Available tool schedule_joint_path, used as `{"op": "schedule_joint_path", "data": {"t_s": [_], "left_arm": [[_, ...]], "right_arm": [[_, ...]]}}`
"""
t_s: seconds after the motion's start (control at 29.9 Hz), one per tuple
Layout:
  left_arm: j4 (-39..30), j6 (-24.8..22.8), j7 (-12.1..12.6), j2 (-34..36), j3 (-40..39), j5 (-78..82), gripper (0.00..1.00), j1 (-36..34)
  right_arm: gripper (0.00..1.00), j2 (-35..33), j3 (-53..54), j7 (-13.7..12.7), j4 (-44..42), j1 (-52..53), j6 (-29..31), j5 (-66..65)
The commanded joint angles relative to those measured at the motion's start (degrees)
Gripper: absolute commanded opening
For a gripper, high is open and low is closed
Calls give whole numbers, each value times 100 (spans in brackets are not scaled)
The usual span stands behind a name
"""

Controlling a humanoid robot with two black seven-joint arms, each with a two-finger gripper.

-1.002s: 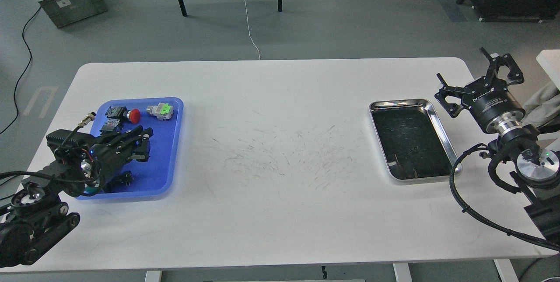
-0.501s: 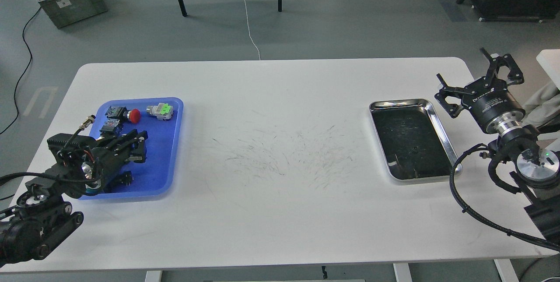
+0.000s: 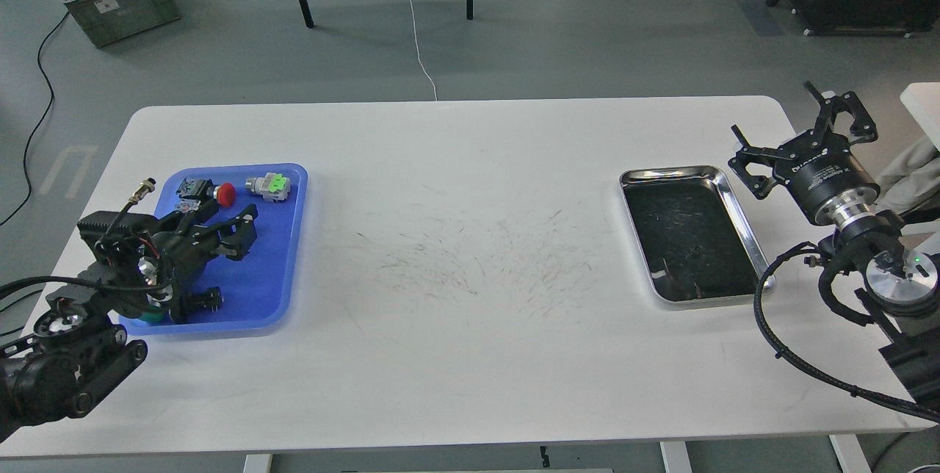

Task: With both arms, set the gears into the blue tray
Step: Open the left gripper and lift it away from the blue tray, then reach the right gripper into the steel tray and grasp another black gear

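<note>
The blue tray [image 3: 275, 267] lies at the table's left, holding a red-capped push-button [image 3: 224, 194] and a green-capped one [image 3: 270, 185] at its far end. My left gripper [image 3: 242, 232] hovers over the tray's left half, pointing right, with its dark fingers apart and nothing visible between them. A small black part [image 3: 203, 300] sits in the tray's near left corner; it is too small to identify. I cannot make out any gears. My right gripper [image 3: 772, 109] stands open and empty, raised just right of the steel tray.
A shiny steel tray [image 3: 742, 223] with a dark inside lies at the right of the white table [image 3: 470, 355]. My left arm covers the blue tray's left rim. Black cable loops beside the steel tray's near right corner. Table legs and a grey crate stand on the floor behind.
My left gripper has shifted a little toward the tray's far end. The right arm has not moved.
</note>
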Motion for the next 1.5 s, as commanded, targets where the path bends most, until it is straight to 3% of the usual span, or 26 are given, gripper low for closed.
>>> {"op": "schedule_joint_path", "data": {"t_s": [0.0,0.2,0.53,0.7,0.9,1.04,1.14,1.34,1.47], "left_arm": [[-274,119,-2,86,-9,-288,96,-169],[-1022,242,60,587,-53,-1631,97,-686],[-987,-82,42,508,-44,-6016,97,-2049],[-645,-907,42,201,-96,-7775,97,-2208],[434,-2400,-11,-256,-193,-9410,97,-2164],[1226,-3481,-81,-450,-193,-9886,97,-2147],[1674,-4210,-204,-582,-184,-10010,97,-2129],[2273,-4210,-204,-863,-193,-10185,98,-2120],[2309,-4210,-204,-907,-176,-10326,98,-2120]], "right_arm": [[100,0,-1,0,12,4,0,0],[100,0,-54,0,30,30,0,0],[100,-105,-221,-35,267,417,-17,-9],[100,-543,-720,-52,504,794,-17,-123],[100,-1431,-2152,-79,1285,1523,-35,-719],[100,-1984,-2978,-131,1953,2120,-236,-1737],[100,-2424,-3848,-350,2515,2691,-281,-2765],[100,-3338,-5448,-694,3465,3694,-281,-4690],[100,-3988,-5854,-781,3861,3924,-255,-5509]]}}
